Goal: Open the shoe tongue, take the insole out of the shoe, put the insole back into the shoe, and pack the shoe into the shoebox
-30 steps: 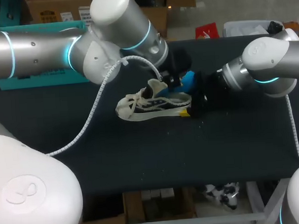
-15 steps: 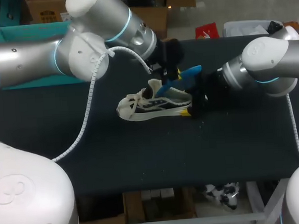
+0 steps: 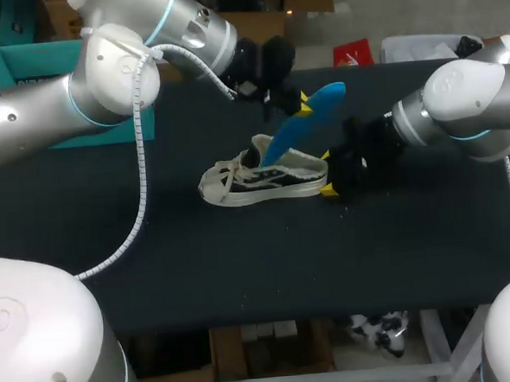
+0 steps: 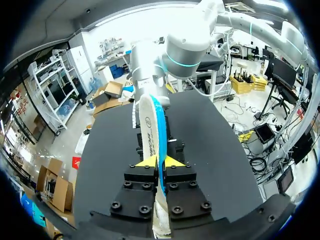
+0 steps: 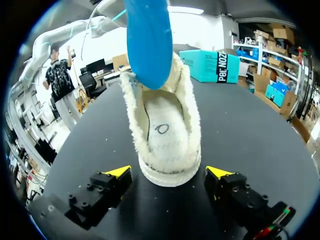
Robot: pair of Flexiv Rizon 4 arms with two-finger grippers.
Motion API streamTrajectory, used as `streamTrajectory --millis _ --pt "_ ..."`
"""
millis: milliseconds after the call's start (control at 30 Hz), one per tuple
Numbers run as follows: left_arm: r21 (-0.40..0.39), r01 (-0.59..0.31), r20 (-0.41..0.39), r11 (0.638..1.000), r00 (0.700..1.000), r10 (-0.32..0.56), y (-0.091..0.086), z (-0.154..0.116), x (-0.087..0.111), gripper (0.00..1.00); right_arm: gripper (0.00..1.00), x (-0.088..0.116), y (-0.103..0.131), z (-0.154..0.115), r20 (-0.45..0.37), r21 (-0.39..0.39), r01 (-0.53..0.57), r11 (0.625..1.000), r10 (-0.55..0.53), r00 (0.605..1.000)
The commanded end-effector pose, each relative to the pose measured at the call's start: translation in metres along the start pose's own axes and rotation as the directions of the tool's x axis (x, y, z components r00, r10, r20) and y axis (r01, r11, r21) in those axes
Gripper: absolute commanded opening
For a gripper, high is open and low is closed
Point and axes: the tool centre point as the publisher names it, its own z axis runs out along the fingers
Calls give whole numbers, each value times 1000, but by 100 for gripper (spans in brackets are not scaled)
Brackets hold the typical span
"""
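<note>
A cream shoe (image 3: 258,178) with loose laces lies on the black table (image 3: 242,261), toe to the left. My left gripper (image 3: 291,102) is shut on a blue insole (image 3: 307,118) and holds it slanted above the shoe's heel, its lower end just over the opening. In the left wrist view the yellow fingertips (image 4: 145,161) pinch the insole (image 4: 150,125) edge-on. My right gripper (image 3: 328,176) stands open at the heel, one finger on each side. Its wrist view shows the shoe (image 5: 167,135) between the spread tips (image 5: 118,172), with the insole (image 5: 149,40) hanging above.
A teal shoebox (image 3: 13,63) sits at the table's back left, partly hidden by my left arm, and shows beyond the shoe in the right wrist view (image 5: 212,65). Bare table lies in front of the shoe.
My left gripper has risen and drawn back with the insole, pulling it up out of the shoe. The right gripper's fingers have spread a little wider at the heel.
</note>
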Motion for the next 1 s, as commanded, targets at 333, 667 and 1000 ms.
streamTrajectory --millis 333,667,1000 --pt "306 -69 -205 949 969 137 -35 -29 -22 0 100 15 26 -62 56 159 34 987 -43 998" --pt "385 -134 -202 913 953 225 -40 -61 -18 0 100 -1 57 -75 12 296 90 951 -98 995" --pt "452 -187 -179 872 939 294 -12 -120 -10 0 100 -21 89 -67 -23 458 86 885 -86 996"
